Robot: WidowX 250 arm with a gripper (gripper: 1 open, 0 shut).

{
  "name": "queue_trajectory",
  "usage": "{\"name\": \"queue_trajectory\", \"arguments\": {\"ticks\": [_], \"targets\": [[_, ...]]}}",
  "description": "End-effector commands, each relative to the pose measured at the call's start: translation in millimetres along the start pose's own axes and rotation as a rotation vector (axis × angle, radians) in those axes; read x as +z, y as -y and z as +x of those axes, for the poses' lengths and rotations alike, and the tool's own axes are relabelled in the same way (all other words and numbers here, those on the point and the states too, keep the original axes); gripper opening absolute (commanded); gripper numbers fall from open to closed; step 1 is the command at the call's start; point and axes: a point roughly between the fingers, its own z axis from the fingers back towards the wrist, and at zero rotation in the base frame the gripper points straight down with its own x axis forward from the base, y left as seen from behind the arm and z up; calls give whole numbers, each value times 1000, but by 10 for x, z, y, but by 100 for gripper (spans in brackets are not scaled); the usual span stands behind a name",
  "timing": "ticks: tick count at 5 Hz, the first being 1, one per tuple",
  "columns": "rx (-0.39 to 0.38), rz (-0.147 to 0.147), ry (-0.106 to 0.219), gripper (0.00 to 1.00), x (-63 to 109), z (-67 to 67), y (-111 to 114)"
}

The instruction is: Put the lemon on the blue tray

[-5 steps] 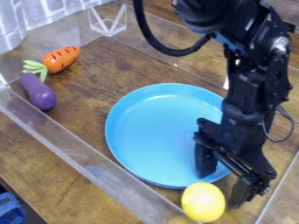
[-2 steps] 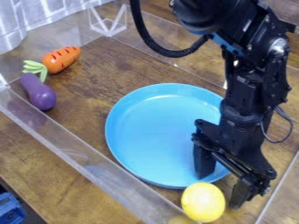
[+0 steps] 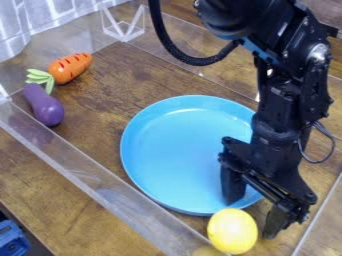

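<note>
**Lemon still off the tray, gripper spread beside it**

Camera view (only one): the small glossy yellow oval toy lemon (image 3: 231,231) sits on the wooden table (image 3: 160,80) just outside the near rim of the big round bright-blue plastic tray (image 3: 167,150), touching or nearly touching it; can't tell which. The black robot gripper (image 3: 265,203) points down w/ jaws spread wide, nothing in them. One finger stands over the tray's near-right edge, the other lower right, next to the lemon. It looks offset to the lemon's right and slightly behind, not astride it.

Doing the step well, my read: shift the gripper toward the lemon so the fingers straddle its short axis, go low, close gently. It's smooth and rounded, so likely to squirt out if pinched off-centre. Then lift just over the rim and release well inside the tray.

Other things: a purple toy eggplant (image 3: 42,105) and an orange toy carrot w/ green top (image 3: 64,68) lie well left of the tray, no conflict. A clear plastic wall (image 3: 80,165) runs just left of the tray; the lemon is near the frame's bottom edge, so room there is hard to judge.
</note>
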Motion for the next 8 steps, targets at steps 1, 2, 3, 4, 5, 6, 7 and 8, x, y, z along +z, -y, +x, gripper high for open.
{"name": "queue_trajectory", "arguments": {"ticks": [1, 2, 3, 4, 5, 6, 7, 8], "targets": [[63, 6, -66, 100, -134, -216, -89], [68, 9, -75, 100, -136, -293, -148], [68, 12, -84, 100, -136, -360, -209], [52, 18, -90, 100, -132, -361, -224], [33, 19, -94, 100, -128, -360, -244], [15, 21, -99, 100, -122, -359, -261], [29, 16, -100, 100, -123, -392, -317], [41, 12, -102, 100, -114, -427, -366]]}}
